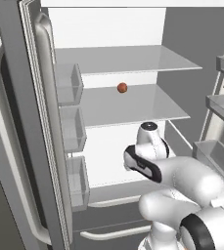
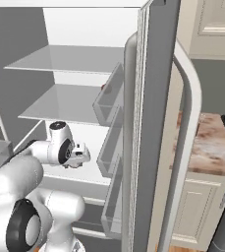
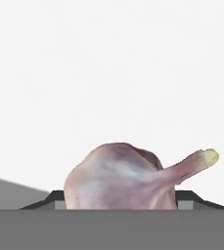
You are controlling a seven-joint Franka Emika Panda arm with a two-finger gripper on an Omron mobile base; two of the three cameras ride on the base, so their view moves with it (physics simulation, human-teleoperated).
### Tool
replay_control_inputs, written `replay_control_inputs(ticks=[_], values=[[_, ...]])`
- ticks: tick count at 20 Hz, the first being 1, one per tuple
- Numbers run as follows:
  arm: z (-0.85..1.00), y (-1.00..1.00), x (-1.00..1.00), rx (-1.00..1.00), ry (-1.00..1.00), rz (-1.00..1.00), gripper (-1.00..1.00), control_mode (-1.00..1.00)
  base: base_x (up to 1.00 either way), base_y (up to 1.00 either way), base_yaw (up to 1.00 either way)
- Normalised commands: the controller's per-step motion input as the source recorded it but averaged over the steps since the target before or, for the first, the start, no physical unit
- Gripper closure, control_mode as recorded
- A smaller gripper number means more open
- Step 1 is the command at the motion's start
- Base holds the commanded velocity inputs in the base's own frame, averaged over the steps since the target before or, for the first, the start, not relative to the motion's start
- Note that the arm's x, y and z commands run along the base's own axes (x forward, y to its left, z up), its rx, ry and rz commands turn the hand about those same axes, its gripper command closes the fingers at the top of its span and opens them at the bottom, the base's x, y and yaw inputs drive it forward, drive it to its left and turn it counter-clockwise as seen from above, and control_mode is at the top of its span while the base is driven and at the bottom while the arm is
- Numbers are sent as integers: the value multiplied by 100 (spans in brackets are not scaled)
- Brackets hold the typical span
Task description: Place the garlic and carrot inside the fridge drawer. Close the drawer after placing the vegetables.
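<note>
The garlic (image 3: 118, 173), a pale pinkish-lilac bulb with a thin stem pointing right, sits between my two dark fingertips (image 3: 57, 197) in the hand view. My gripper (image 3: 123, 200) is shut on it. In the right base view the gripper (image 2: 82, 155) reaches into the open fridge, below the lower glass shelf (image 2: 60, 106) and above the drawers. The fridge drawer (image 1: 116, 197) with its pale handle lies under my wrist; I cannot tell whether it is pulled out. The carrot is out of view.
A small reddish-brown ball (image 1: 122, 88) rests on the middle glass shelf (image 1: 133, 105). The open left door (image 1: 40, 127) carries clear bins (image 1: 72, 136). The right door (image 2: 155, 123) stands close to my hand, its bins (image 2: 109, 142) facing inward. A second drawer handle (image 1: 116, 233) is lower down.
</note>
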Motion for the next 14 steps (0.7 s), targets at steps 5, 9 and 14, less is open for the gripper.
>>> replay_control_inputs(ticks=[5, 9, 14], values=[[-41, 0, 35, 0, 0, 0, 100, -100, 0, 0, 0], [-29, 0, 16, 0, 0, 0, 100, -100, 0, 0, 0], [-32, 0, 16, 0, 0, 0, 100, -100, 0, 0, 0]])
